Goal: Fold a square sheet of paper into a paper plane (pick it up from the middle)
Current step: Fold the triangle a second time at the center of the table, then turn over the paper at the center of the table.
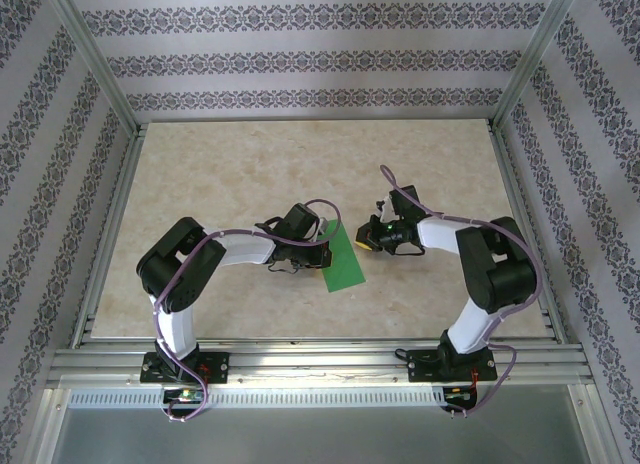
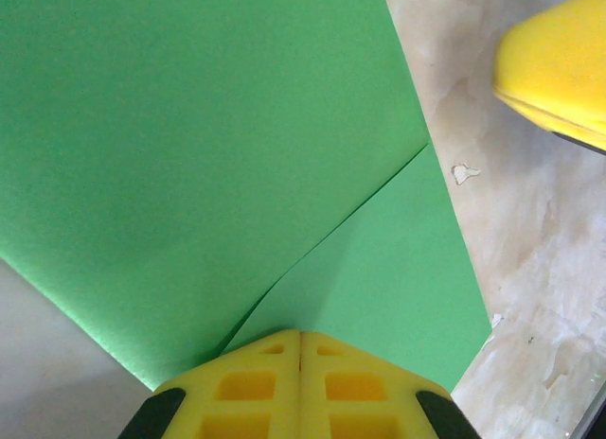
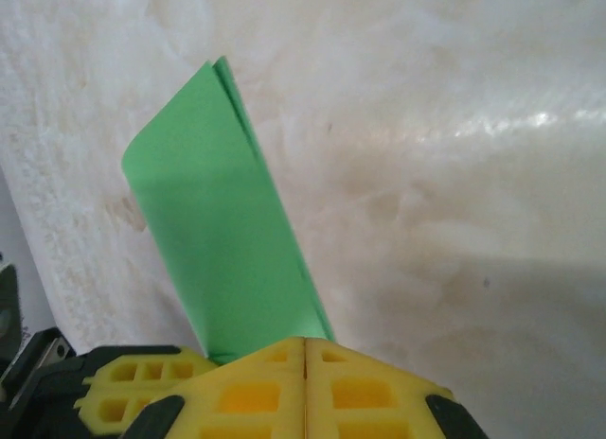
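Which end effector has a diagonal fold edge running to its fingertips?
The left end effector; the right end effector faces a plain narrow strip of green paper.

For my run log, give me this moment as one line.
left gripper: shut on green sheet | right gripper: shut, grip unclear | green sheet: partly folded

The sheet of paper point(image 1: 343, 262) is held at the middle of the table point(image 1: 250, 174) by the left gripper point(image 2: 300, 337).
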`<state>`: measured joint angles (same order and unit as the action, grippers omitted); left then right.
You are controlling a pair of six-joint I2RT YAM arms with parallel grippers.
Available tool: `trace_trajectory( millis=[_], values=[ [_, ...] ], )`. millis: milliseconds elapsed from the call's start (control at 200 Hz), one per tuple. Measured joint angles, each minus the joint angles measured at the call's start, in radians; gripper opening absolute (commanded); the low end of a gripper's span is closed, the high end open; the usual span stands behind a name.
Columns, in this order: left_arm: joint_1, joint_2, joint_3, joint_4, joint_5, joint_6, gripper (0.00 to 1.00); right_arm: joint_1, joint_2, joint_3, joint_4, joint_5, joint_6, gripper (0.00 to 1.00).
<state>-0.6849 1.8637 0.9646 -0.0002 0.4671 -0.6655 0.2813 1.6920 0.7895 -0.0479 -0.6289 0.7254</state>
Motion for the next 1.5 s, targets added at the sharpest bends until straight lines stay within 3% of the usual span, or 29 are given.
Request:
trace_trajectory(
  millis=[210,355,480,630,1204,1504],
  values=[
    [0.000,-0.004,-0.009,0.013,0.003,-0.008,0.00,0.084,-0.141,-0.045,-0.092,0.042,-0.001,0.22],
    [0.000,-0.005,-0.010,0.012,0.003,-0.008,0.00,0.139,-0.164,-0.062,-0.177,0.077,0.000,0.23],
    [0.000,-0.006,-0.010,0.012,0.003,-0.008,0.00,0.149,-0.195,-0.083,-0.245,0.127,0.004,0.29],
    [0.000,-0.006,-0.010,0.012,0.004,-0.008,0.00,0.149,-0.243,-0.118,-0.271,0.143,0.021,0.29],
    [0.000,-0.006,-0.011,0.011,0.016,-0.008,0.00,0.182,-0.150,-0.127,-0.186,0.115,0.061,0.29],
    [0.000,-0.006,-0.011,0.009,0.023,-0.008,0.00,0.172,-0.111,-0.075,-0.135,0.097,0.061,0.39]
  ],
)
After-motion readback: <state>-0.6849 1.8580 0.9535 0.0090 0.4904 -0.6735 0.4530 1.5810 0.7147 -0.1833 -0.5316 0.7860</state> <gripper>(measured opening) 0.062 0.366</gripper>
